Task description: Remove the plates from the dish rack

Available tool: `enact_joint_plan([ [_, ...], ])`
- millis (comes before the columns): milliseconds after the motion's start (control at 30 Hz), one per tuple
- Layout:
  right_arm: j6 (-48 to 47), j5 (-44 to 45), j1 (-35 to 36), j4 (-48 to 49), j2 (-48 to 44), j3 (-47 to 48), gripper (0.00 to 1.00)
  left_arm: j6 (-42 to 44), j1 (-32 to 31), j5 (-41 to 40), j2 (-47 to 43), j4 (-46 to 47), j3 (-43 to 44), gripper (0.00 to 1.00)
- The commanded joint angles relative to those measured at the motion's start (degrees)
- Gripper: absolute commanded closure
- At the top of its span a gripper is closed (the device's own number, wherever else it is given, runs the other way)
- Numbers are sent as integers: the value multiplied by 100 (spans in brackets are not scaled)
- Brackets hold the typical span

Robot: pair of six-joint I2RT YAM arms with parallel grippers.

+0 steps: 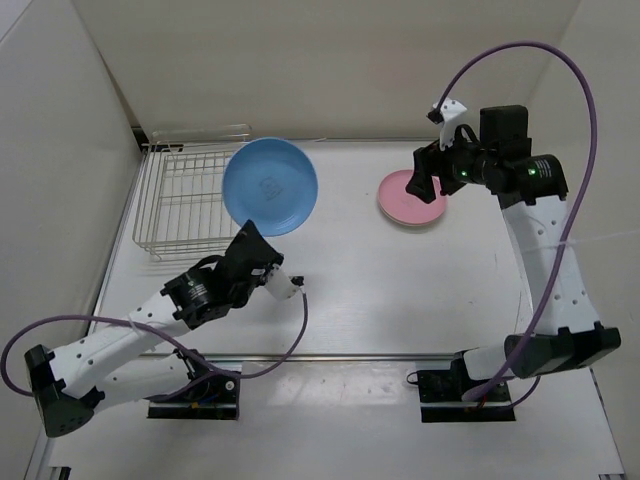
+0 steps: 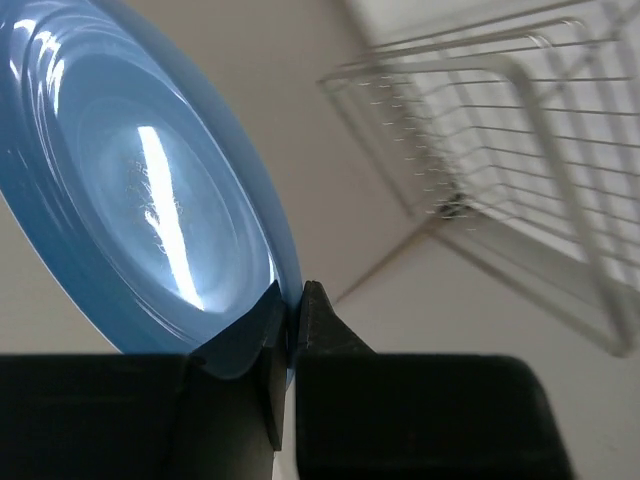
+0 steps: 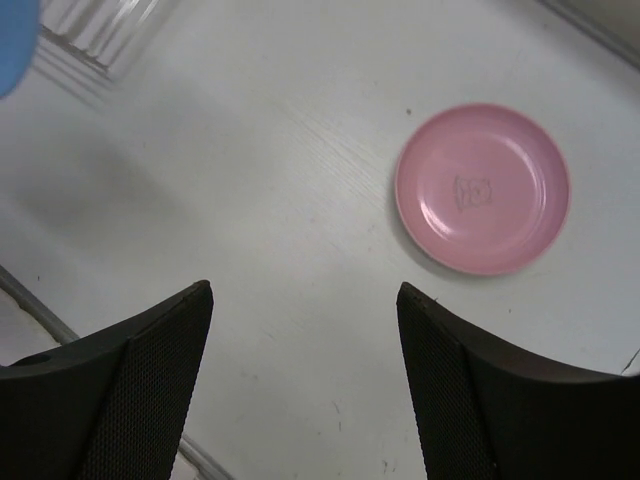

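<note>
Closest to the arms, the left end effector (image 2: 290,310) pinches the near rim of the round, shiny, light blue plate (image 2: 130,200). One finger is on top of the rim and one is under it. Holding it by the edge lets the arm carry the plate without touching the middle. From above, the plate looks almost flat, with its hollow side up. It is round, so it has no long side. The held edge points back at the left arm. It sits over the right edge of the rack and I think it is lifted off it.

Farther out on the right, the right end effector (image 3: 305,300) is spread wide with nothing in it. It hangs above the white surface (image 1: 380,290), near the round pink plate (image 3: 483,188). That plate lies flat, hollow side up.

At the far left is the silver wire dish rack (image 1: 185,200). I see no plate inside it.
</note>
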Motion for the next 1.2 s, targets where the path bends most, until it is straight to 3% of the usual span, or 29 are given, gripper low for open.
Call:
enact_joint_plan([
  [0, -73, -171, 321, 326, -316, 43, 22, 949, -354, -897, 332, 1185, 222, 89],
  [233, -73, 49, 585, 547, -430, 42, 22, 670, -1171, -897, 1369, 1355, 801, 89],
  [400, -73, 286, 708, 853, -492, -283, 22, 63, -1566, -897, 2345, 1135, 1768, 89],
  [833, -12, 621, 559, 1522, -492, -899, 22, -157, -2033, -845, 2767, 1082, 2156, 89],
  [933, 41, 340, 410, 1522, -492, -899, 26, -157, -2033, -845, 2767, 1187, 2156, 89],
  [967, 102, 278, 409, 1522, -492, -899, 35, -157, -2033, -845, 2767, 1240, 2156, 89],
  [1033, 172, 216, 409, 1522, -440, -951, 40, -157, -2033, -845, 2767, 1389, 2103, 89],
  [1067, 173, 42, 357, 1522, -440, -951, 53, -157, -2033, -845, 2767, 1442, 2103, 89],
  [1100, 286, -38, 357, 1522, -440, -1004, 58, -105, -2033, -845, 2767, 1443, 2033, 89],
  [1167, 401, -327, 234, 1522, -379, -1004, 58, -104, -2033, -845, 2767, 1723, 1954, 89],
])
